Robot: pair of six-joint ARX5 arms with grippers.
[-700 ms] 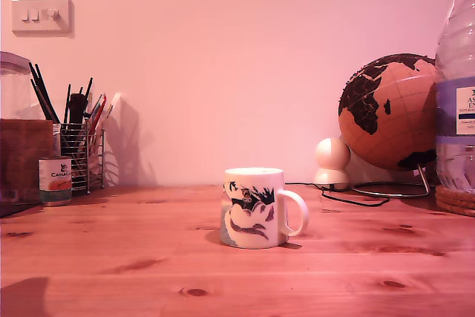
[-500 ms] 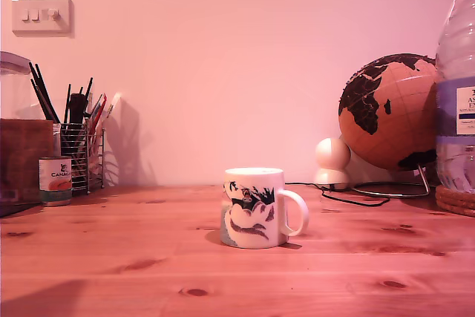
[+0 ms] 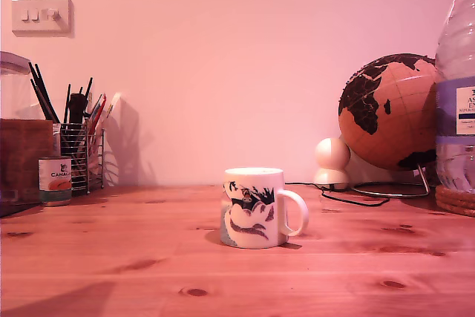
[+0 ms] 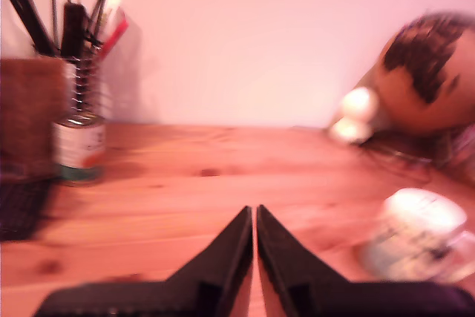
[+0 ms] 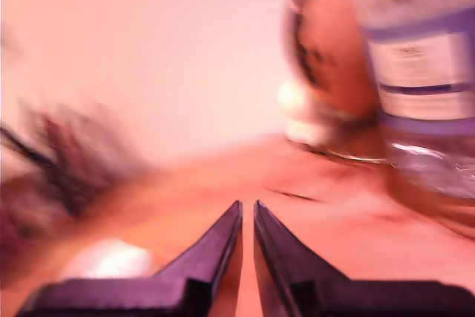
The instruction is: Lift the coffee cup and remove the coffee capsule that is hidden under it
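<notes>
Fingers of my first gripper point(image 4: 254, 217) lie pressed almost together with only a hairline slit between the dark tips, grasping nothing, above bare wooden table point(image 4: 223, 176). Fingers of my second gripper point(image 5: 247, 213) stand likewise nearly closed and empty, its view heavily blurred. Neither gripper shows in the exterior view.

Outward from the first gripper's tips, the coffee cup point(image 4: 415, 235) sits on the table off to one side, blurred, well apart from the fingers. In the exterior view the coffee cup point(image 3: 256, 207) stands upright near the middle of the table point(image 3: 148, 257), handle toward the exterior view's right, dark print on its side. The coffee capsule is not visible anywhere.

At the exterior view's left stand a small tin can point(image 3: 55, 181) with lettering reading "CANA…", a wire pen holder point(image 3: 80, 155) full of pens, a brown box point(image 3: 24, 157) and a clear jar point(image 3: 16, 87). A light switch point(image 3: 41, 15) is on the wall above. At that view's right are a globe point(image 3: 390, 113), a small white rounded object point(image 3: 332, 162), a dark cable point(image 3: 349, 197), and a large water bottle point(image 3: 456, 102) on a cork mat point(image 3: 454, 201); its label is too cropped to read.
</notes>
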